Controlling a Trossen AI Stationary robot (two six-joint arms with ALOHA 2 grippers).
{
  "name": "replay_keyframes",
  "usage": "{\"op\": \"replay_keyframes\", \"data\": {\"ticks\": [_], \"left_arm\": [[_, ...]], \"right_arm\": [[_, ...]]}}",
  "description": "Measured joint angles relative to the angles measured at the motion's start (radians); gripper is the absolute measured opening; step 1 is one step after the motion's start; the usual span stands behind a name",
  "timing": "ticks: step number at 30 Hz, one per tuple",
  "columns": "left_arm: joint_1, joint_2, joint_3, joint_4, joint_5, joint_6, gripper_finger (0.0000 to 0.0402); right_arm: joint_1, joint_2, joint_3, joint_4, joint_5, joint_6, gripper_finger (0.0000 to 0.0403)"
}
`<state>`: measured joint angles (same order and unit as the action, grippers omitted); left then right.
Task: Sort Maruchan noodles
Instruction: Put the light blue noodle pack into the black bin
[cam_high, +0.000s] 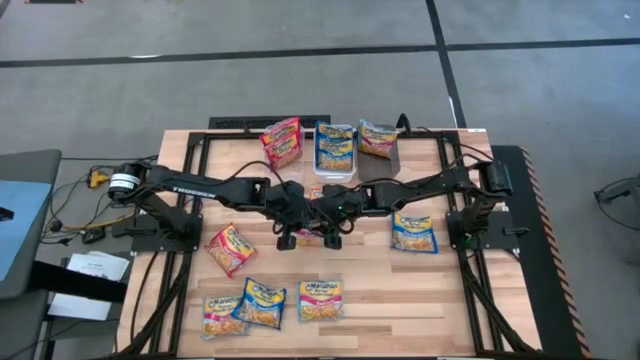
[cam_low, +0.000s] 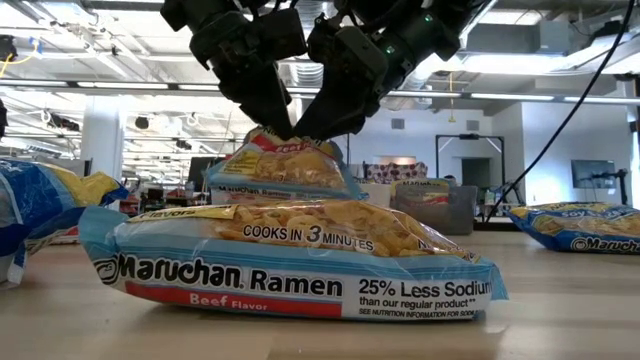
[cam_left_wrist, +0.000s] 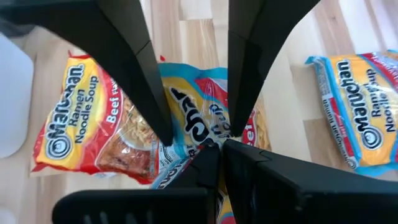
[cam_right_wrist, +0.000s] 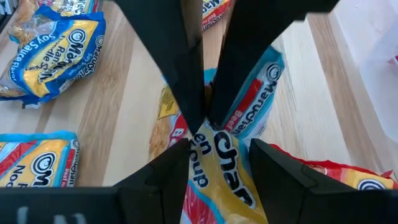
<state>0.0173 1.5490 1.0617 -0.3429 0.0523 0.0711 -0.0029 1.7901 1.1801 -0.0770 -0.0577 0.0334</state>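
At the centre of the high view, both grippers are met over one noodle packet (cam_high: 312, 236). The packet's top edge is pinched by the shut left gripper (cam_high: 287, 238), while the right gripper (cam_high: 331, 238) is set with fingers parted around the same packet, which is seen lifted in the low view's middle

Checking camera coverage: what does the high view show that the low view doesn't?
High view only: three bins at the table's far edge, the packets in them, and both arms' full reach from either side.

Low view only: print on the nearest packet, reading Beef Flavor and 25% Less Sodium, plus the room behind.

Both: the left gripper and right gripper meeting over mid-table on one lifted packet, with other Maruchan packets lying around, such as a blue one.
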Motion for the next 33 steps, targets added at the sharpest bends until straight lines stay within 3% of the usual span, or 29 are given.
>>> {"op": "replay_keyframes", "data": {"ticks": [7,19,26,33], "left_arm": [[0.0,0.0,0.004,-0.012,-0.014,0.0,0.0],[0.0,0.0,0.004,-0.006,-0.032,-0.024,0.0],[0.01,0.0,0.004,-0.005,-0.061,-0.094,0.0],[0.033,0.0,0.004,0.0,0.05,-0.115,0.0032]], "right_arm": [[0.0,0.0,0.0,-0.006,0.013,0.001,0.017],[0.003,0.001,-0.001,-0.007,0.046,0.046,0.0015],[0.008,0.002,-0.001,-0.006,0.067,0.09,0.0005],[0.01,0.002,-0.001,-0.006,0.067,0.093,0.0004]]}}
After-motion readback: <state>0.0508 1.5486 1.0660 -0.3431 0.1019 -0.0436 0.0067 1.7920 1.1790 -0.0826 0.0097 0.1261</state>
